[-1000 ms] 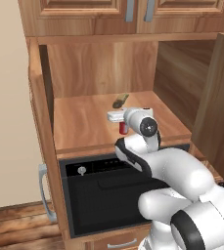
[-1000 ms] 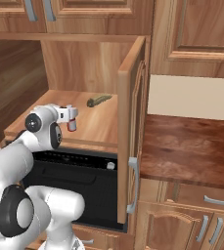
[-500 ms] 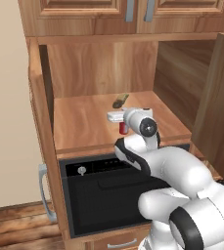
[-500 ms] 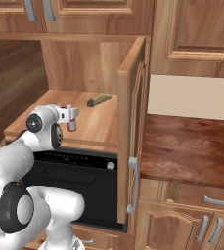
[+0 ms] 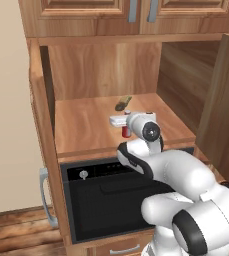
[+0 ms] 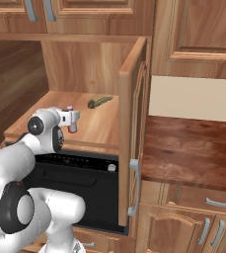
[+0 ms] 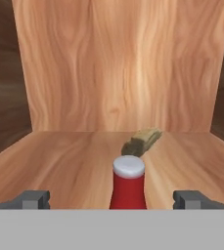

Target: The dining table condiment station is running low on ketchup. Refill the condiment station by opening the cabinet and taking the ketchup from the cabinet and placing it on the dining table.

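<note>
From the left base view, the cabinet (image 5: pixel 46 125) stood with both doors swung wide, its shelf bare wood. The ketchup (image 5: pixel 127 129) stood upright near the front middle of that shelf, its red body and white cap partly hidden behind the white hand. The gripper (image 5: pixel 122 121) was level with the bottle and reached in over the shelf's front edge. A dark olive item (image 5: pixel 122 103) lay farther back on the shelf, apart from the bottle. Below the shelf sat a black oven (image 5: pixel 111 200).

From the right base view, the gripper (image 6: pixel 72 118) pointed into the cabinet (image 6: pixel 134 123) from the left, with the ketchup (image 6: pixel 72 126) just under and beside its white body. The olive item (image 6: pixel 99 101) lay behind it, toward the right door. To the right of that door ran a dark reddish bench (image 6: pixel 193 153).

From the hand view, the ketchup (image 7: pixel 128 188) stood a little right of centre and close, cap uppermost, between the two finger tips (image 7: pixel 33 199). The jaws stood spread as wide as they go, one tip far to each side of the bottle, neither touching it; nothing was held. The gripper (image 7: pixel 113 200) faced the back wall squarely. The olive item (image 7: pixel 142 141) lay just behind the cap, slanted.
</note>
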Motion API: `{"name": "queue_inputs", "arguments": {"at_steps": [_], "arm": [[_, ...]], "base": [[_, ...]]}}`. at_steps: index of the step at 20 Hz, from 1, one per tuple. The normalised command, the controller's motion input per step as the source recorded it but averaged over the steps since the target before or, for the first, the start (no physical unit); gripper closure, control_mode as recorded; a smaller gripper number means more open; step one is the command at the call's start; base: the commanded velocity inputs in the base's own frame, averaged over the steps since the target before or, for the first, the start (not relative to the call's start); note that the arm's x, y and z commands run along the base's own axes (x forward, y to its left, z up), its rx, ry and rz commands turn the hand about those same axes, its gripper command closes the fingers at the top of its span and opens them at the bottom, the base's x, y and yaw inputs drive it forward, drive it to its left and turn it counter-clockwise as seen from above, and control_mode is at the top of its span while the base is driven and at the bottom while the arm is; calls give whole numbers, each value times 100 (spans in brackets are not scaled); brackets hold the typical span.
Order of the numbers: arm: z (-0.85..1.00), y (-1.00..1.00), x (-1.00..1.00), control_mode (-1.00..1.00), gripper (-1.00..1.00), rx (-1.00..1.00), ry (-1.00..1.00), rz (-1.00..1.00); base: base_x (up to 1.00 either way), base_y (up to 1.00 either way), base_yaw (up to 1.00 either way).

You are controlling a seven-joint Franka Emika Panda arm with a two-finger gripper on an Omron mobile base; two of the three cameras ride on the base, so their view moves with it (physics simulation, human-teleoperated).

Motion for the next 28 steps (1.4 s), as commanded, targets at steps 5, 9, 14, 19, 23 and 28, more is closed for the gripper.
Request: {"name": "queue_inputs", "arguments": {"at_steps": [5, 9, 14, 19, 23, 28], "arm": [[-13, 0, 7, -100, -100, 0, 2, 0], [-9, 0, 8, -100, -100, 0, 1, 0], [-4, -1, 13, -100, -100, 0, 0, 0], [0, -1, 15, -100, -100, 0, 0, 0], [-3, -3, 15, -100, -100, 0, 0, 0], [-7, -1, 10, -100, -100, 0, 1, 0]], "base": [[0, 0, 0], [0, 0, 0], [0, 0, 0], [0, 0, 0], [0, 0, 0], [0, 0, 0]]}}
